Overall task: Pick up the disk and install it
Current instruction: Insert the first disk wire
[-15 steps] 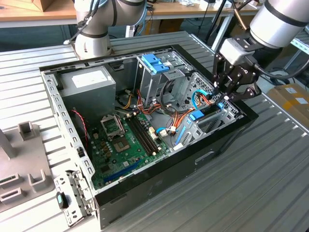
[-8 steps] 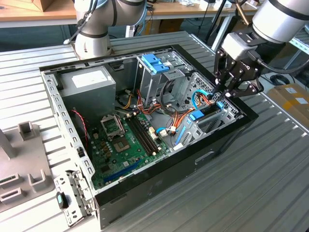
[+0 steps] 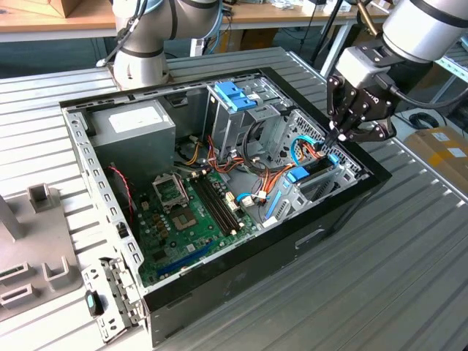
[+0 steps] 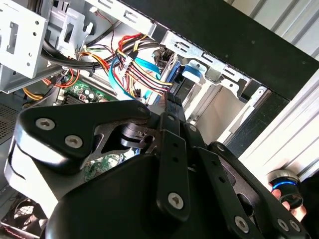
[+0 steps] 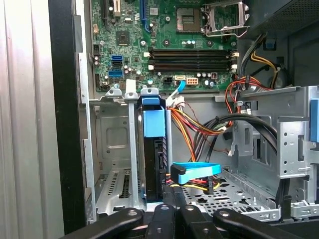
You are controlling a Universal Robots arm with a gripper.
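The disk (image 3: 311, 172) stands on edge in a slot of the metal drive bay at the exterior view's right end of the open computer case. Bright blue carrier rails frame its dark body. In the first wrist view the disk (image 5: 153, 154) sits between the bay's silver uprights with a blue tab on top. My gripper (image 3: 338, 137) hangs just above the disk's outer end by the case wall, fingers shut together with nothing between them. In both wrist views the black fingers (image 4: 172, 107) (image 5: 164, 209) point at the disk's (image 4: 183, 88) end.
A blue flat cable (image 5: 197, 172) and bundles of coloured wires (image 3: 256, 183) lie right beside the bay. A taller cage with a blue latch (image 3: 234, 95), a grey power-supply box (image 3: 135, 128) and the green motherboard (image 3: 190, 219) sit in the case. Another arm's base (image 3: 142, 51) stands behind.
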